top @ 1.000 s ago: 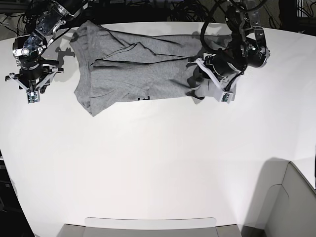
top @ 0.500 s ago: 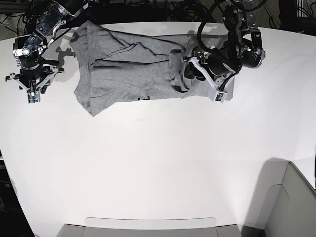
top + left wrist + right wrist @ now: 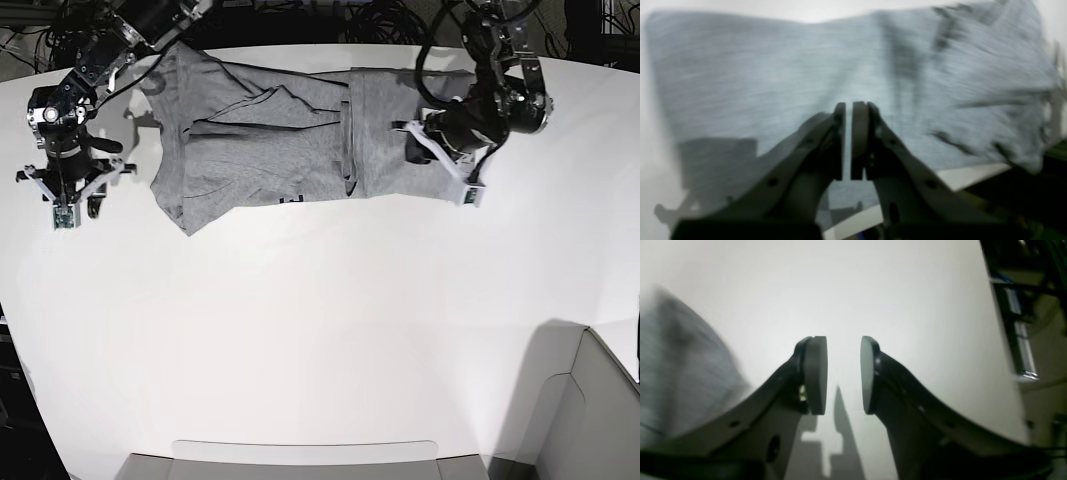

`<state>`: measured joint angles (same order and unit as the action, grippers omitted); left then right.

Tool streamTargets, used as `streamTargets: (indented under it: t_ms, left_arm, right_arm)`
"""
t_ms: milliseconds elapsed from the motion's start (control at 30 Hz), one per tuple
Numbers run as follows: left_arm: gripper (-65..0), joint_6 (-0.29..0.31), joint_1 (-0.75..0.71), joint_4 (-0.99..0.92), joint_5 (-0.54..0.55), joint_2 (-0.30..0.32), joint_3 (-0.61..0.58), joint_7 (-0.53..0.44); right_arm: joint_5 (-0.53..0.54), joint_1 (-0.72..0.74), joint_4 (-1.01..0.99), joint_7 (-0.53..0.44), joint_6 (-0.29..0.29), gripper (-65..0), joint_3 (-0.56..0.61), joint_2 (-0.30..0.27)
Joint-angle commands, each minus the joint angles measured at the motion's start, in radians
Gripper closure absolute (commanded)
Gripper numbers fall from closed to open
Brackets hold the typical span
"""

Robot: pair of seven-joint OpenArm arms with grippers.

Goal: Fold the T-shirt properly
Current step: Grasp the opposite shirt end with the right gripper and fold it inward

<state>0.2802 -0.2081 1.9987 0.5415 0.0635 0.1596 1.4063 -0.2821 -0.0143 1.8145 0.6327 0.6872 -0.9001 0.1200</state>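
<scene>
One broad white counter [image 3: 300, 330] fills the base view, bare across its middle and front, with a tangle of dark cables [image 3: 330, 20] running behind its far edge. Down at the front right corner sits a grey open-topped bin [image 3: 590, 420], its inside too cut off to tell what it holds, and a pale flat tray edge [image 3: 305, 450] shows along the near rim.

Up at the far side lies the T-shirt [image 3: 270, 140], heather-grey, spread flat on the counter with one end folded over so a vertical crease runs down near its middle; a scrap of black lettering peeks out at its near hem.

Left hand [image 3: 847, 140] hangs over the shirt's end, its jaws nearly together with only a thin slit between them and no cloth pinched in that slit. Right hand [image 3: 843, 373] sits over bare counter beside the shirt's other end, jaws parted about halfway, gripping nothing.
</scene>
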Motion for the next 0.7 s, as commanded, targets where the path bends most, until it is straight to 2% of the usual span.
streamTargets:
  t_ms: [0,67,167,200,267,300,433,467,600,667]
  left_arm:
    - [-2.6,0.0,0.005,0.017,0.015,-0.001,0.004,-0.01]
    - [-2.6,0.0,0.005,0.017,0.013,-0.001,0.011,-0.01]
    - [-2.6,0.0,0.005,0.017,0.013,0.006,0.011,-0.01]
    - [-2.6,0.0,0.005,0.015,0.018,0.016,0.01,-0.01]
    - [-2.6,0.0,0.005,0.015,0.016,0.02,0.008,-0.01]
    - [-2.6,0.0,0.005,0.015,0.013,0.02,0.008,-0.01]
    - [-2.6,0.0,0.005,0.014,0.016,0.019,0.008,-0.01]
    - [-2.6,0.0,0.005,0.014,0.018,0.017,0.008,-0.01]
    - [-2.6,0.0,0.005,0.014,0.015,0.02,0.008,-0.01]
    - [-2.6,0.0,0.005,0.014,0.013,0.028,0.008,-0.01]
  right_arm:
    - [0.024,0.017,0.043,0.031,0.011,-17.7,0.003,0.013]
    - [0.034,0.041,0.084,0.171,0.011,-17.7,0.009,0.03]
    - [0.074,0.078,0.112,0.441,0.011,-17.7,0.009,0.025]
    - [0.114,0.084,0.112,0.543,0.011,-17.7,0.008,0.011]
    - [0.252,0.075,0.107,0.721,0.011,-17.7,0.009,-0.058]
    - [0.357,0.061,0.09,0.764,0.011,-17.7,0.009,-0.093]
    - [0.884,-0.009,-0.052,0.764,0.011,-17.6,0.011,-0.225]
    - [0.984,-0.019,-0.083,0.764,0.011,-17.6,0.02,-0.247]
    - [1.305,-0.059,-0.175,0.764,0.011,-17.5,0.095,-0.323]
    - [1.412,-0.069,-0.239,0.764,0.011,-17.5,0.152,-0.331]
